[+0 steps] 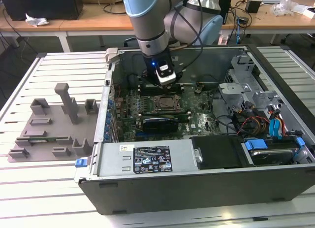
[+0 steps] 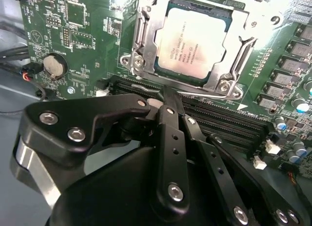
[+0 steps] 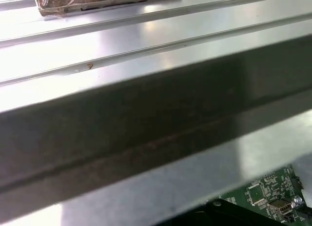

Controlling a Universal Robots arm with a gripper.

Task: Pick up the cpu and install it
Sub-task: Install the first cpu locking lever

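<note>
My gripper [image 2: 168, 96] is down inside the open pc case [image 1: 197, 186], just above the motherboard [image 2: 63, 45]. In the second wrist view the fingers [image 2: 171, 133] are pressed together into one narrow black blade, nothing between them — closed and empty. The tip sits right at the edge of the socket frame [image 2: 139, 38], over the black ram slots [image 2: 219, 118] that run beside it; can't tell if it touches the board.

The cpu [image 2: 192, 43] is already in the socket — silvery square top lying flat inside the metal frame, frame bars around all its sides. It is apart from my fingers, just past their tip. In the exterior view the socket [image 1: 166, 103] shows as a dark square w/ metal frame near the middle of the board, directly under my wrist [image 1: 165, 73], which has a small blue light on it.

Other stuff on the board, second wrist view: a round coin battery [image 2: 53, 65] off to one side of the socket, a row of small dark square parts [image 2: 292, 65] on the opposite side.

Exterior view: a black expansion card [image 1: 160, 123] lies across the board on the near side of the socket; psu [image 1: 142, 159] w/ white label sits at the case's front wall; blue and orange cables [image 1: 273, 127] on the exterior view's right. A grey parts tray [image 1: 51, 132] stands on the slatted table [image 1: 29, 188] on the exterior view's left, right beside the case.

First wrist view: mostly metal case wall [image 3: 146, 133], a corner of green board [image 3: 270, 189] at the edge.
</note>
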